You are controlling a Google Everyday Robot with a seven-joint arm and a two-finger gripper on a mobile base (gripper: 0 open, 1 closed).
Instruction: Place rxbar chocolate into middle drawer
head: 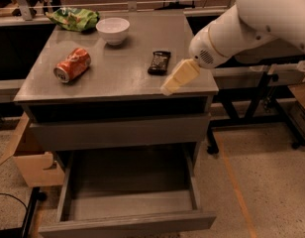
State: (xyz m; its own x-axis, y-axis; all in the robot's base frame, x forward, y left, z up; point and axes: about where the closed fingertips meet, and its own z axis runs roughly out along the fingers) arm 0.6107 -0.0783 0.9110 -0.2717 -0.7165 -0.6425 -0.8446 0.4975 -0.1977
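My gripper [178, 78] hangs over the near right corner of the cabinet top [123, 81], slanting down and to the left, with its tip right at the near edge. Wide or narrow? I cannot tell from here. It holds nothing that I can see. Behind it my white arm [251, 19] runs up and off to the far right.

Just left of the gripper and a little farther back lies the chocolate bar [159, 62]. It sits flat on the top in its black wrapper, its long side running near to far, close to the gripper but apart from it.

Farther left, an orange soda can [72, 65] lies on its side, dented, well apart from the bar. At the far edge stands a white bowl [113, 29], and in the far left corner beside it a green chip bag [73, 19].

Down the front of the cabinet there is a plain grey drawer front [118, 131], closed. Under it a drawer [127, 223] is pulled out toward the near side, with its grey tray showing. A cardboard box [28, 157] sits on the floor at the cabinet's left.
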